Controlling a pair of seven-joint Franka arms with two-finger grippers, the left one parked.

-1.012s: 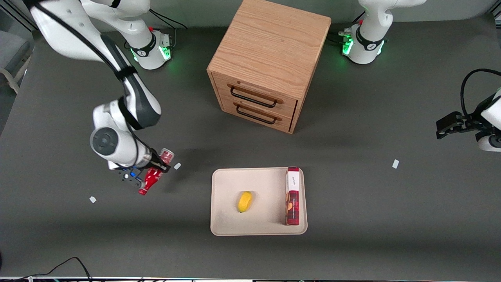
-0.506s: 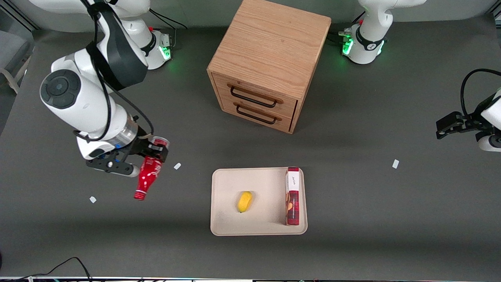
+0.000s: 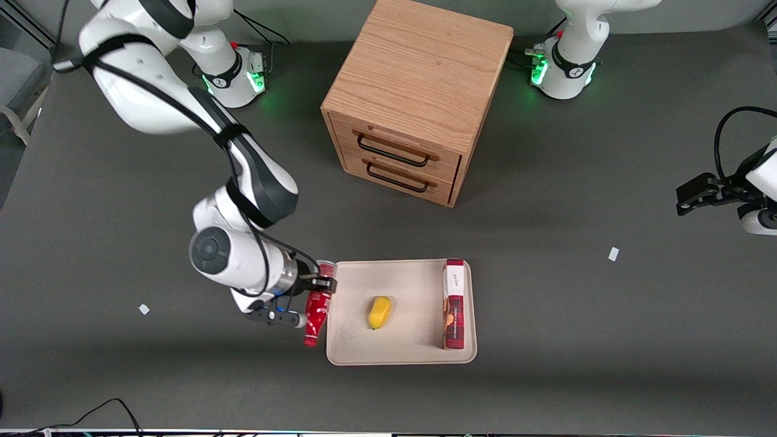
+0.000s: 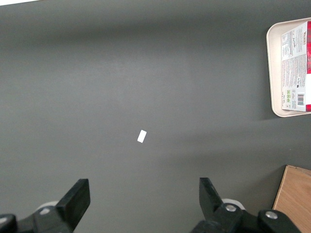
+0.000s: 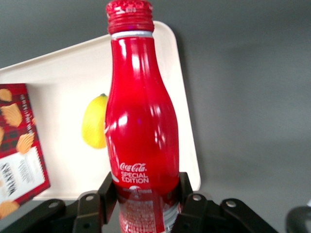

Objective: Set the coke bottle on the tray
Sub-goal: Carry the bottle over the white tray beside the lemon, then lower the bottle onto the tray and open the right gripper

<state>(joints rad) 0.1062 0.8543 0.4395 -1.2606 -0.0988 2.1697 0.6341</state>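
Note:
My right gripper (image 3: 320, 285) is shut on the coke bottle (image 3: 315, 313), a slim red bottle with a red cap and white lettering. It holds the bottle by its lower body, off the table, cap end toward the front camera, right beside the tray's edge at the working arm's end. In the right wrist view the bottle (image 5: 141, 121) stands between the black fingers (image 5: 108, 190), gripper (image 5: 145, 195), with the tray (image 5: 63, 73) under and past it. The beige tray (image 3: 413, 279) lies near the table's middle.
On the tray lie a yellow lemon (image 3: 379, 312) and a tall red-and-white carton (image 3: 454, 303). A wooden drawer cabinet (image 3: 416, 97) stands farther from the front camera than the tray. Small white tape marks (image 3: 144, 309) dot the dark table.
The gripper has carried the bottle from the working arm's end of the table sideways to the tray's edge. It has kept its hold throughout.

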